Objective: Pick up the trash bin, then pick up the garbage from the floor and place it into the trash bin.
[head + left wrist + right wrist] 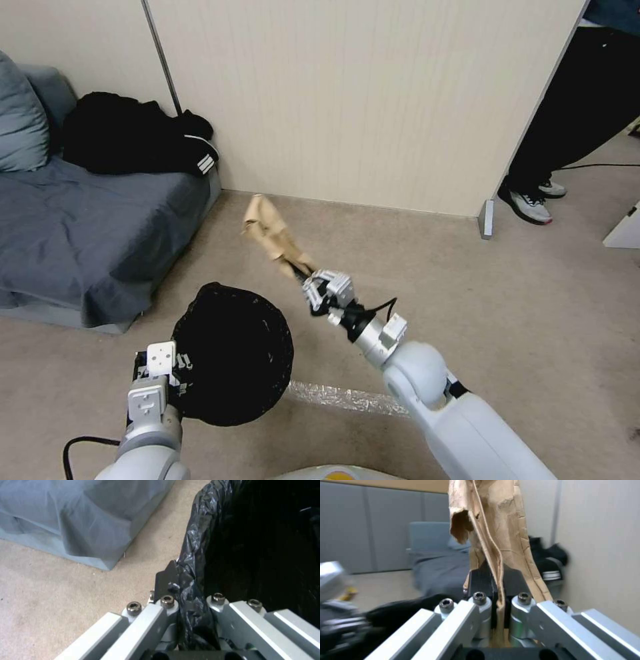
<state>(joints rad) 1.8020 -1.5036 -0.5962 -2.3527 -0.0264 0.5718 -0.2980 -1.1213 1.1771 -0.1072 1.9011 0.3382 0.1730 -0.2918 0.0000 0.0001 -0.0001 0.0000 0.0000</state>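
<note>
The trash bin, lined with a crinkly black bag, hangs off the floor at the lower left. My left gripper is shut on its near rim; in the left wrist view the black bag is pinched between the fingers. My right gripper is shut on a piece of garbage, a tan crumpled paper, held in the air to the right of and beyond the bin. In the right wrist view the tan crumpled paper rises from between the black pads.
A grey sofa with black clothing stands at the left. A beige wall panel runs behind. A person's legs and shoes stand at the right by the panel's end. A strip of tape lies on the carpet.
</note>
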